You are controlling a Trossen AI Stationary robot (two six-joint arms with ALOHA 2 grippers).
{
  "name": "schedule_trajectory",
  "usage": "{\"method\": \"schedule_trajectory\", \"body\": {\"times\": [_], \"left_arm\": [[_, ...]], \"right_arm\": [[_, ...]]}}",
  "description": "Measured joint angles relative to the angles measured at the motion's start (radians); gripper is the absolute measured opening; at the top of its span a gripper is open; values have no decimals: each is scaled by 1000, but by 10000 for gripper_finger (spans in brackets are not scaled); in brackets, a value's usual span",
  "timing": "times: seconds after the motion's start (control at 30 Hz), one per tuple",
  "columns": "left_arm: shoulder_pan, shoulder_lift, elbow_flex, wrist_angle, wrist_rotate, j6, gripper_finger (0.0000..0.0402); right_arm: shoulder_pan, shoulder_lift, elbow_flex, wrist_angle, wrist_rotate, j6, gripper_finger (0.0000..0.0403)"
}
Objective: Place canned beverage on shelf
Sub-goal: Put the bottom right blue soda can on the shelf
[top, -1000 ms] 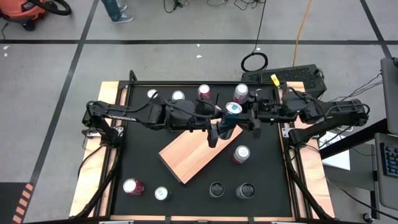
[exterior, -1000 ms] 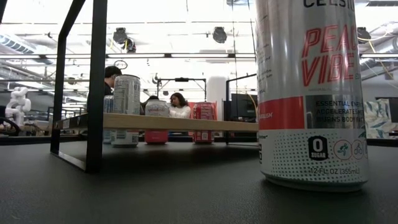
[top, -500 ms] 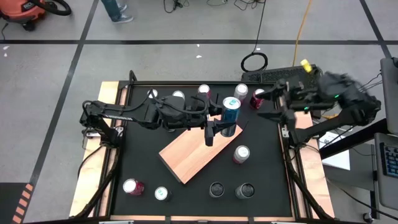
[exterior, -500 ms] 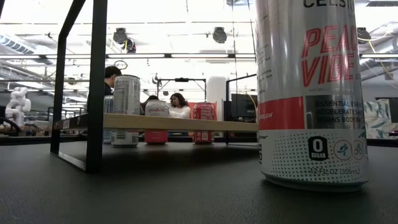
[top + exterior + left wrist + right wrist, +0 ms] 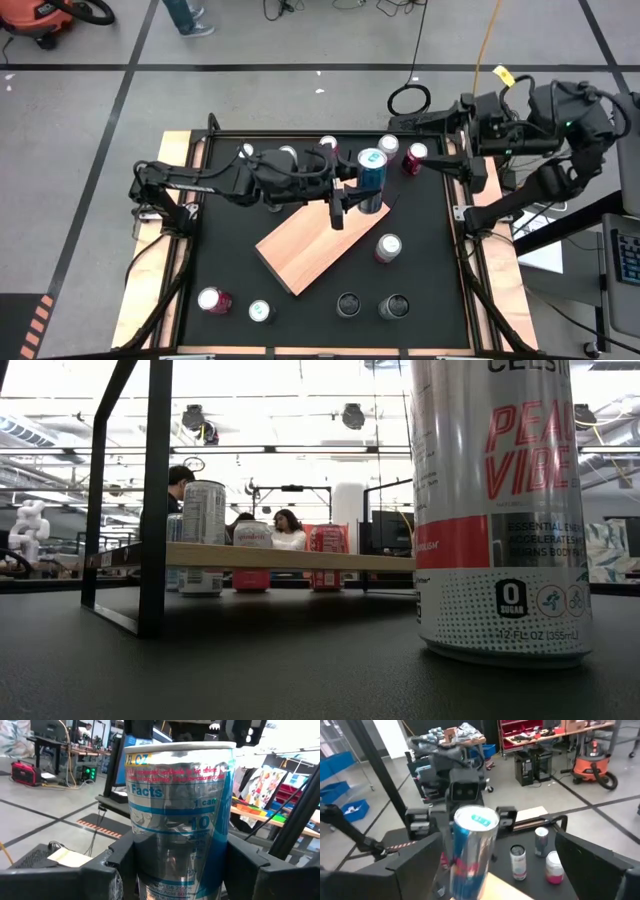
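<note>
A blue and silver can (image 5: 371, 178) stands upright in my left gripper (image 5: 358, 203) over the far right end of the shelf (image 5: 305, 248), a light-brown board with a thin black edge. In the left wrist view the can (image 5: 180, 810) fills the space between the two fingers. My right gripper (image 5: 455, 160) is open and empty at the table's far right, its fingers pointing toward the can (image 5: 470, 850). In the low view the shelf (image 5: 280, 557) shows edge-on; neither gripper shows there. My left gripper pinches the can's side walls, on its lower half (image 5: 150, 870), between its two fingers (image 5: 112, 867). The fingers come level from the table's left. The can is upright, top up. Whether its bottom touches the shelf, I cannot tell.
Several cans stand in a row along the table's far edge (image 5: 328, 146), one red can (image 5: 415, 156) close to my right gripper. One can (image 5: 388, 247) stands right of the shelf and several (image 5: 260, 311) near the front edge. A big white can (image 5: 500, 510) stands close to the low camera.
My right gripper, which was at the blue can beside my left gripper, has drawn back toward the table's far right corner and stands apart from it. The can stays upright in my left gripper over the shelf's far right end.
</note>
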Motion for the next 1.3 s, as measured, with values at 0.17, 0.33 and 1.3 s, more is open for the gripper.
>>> {"method": "schedule_trajectory", "body": {"times": [0.17, 0.33, 1.3], "left_arm": [[-10, 0, 0, 1, 0, 0, 207], [-22, 0, 0, 0, 12, -2, 207], [-27, 0, 0, -145, 16, 7, 211]], "right_arm": [[-54, 27, 14, 11, -97, 34, 365], [-86, 57, 32, -19, -173, 47, 365], [-120, 180, 35, -97, -473, 56, 366]]}}
